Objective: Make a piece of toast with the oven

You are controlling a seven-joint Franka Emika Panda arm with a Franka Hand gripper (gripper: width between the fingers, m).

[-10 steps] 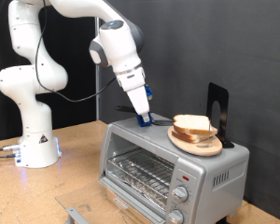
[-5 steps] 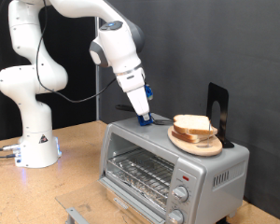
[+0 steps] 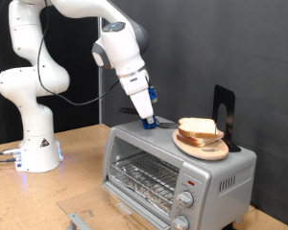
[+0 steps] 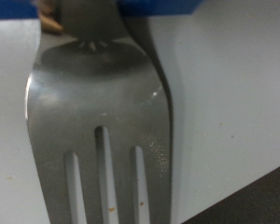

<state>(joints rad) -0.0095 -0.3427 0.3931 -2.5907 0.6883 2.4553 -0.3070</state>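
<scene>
The silver oven (image 3: 173, 168) stands on the wooden table at the exterior view's lower right, its wire rack (image 3: 144, 174) showing. My gripper (image 3: 147, 121) reaches down to the oven's top, near its left back corner. It is part open around the handle of a metal fork (image 3: 163, 124) that lies on the oven top. The wrist view is filled by the fork's head and tines (image 4: 107, 112) on the pale oven top. A stack of bread slices (image 3: 200, 129) sits on a wooden plate (image 3: 202, 148) on the oven's top. A single separate piece of toast does not show.
A black upright stand (image 3: 224, 115) is behind the plate. The oven's two knobs (image 3: 184, 201) are at its front right. The oven's glass door seems folded down, its handle (image 3: 79, 220) at the bottom edge. The robot's white base (image 3: 34, 144) stands at the left.
</scene>
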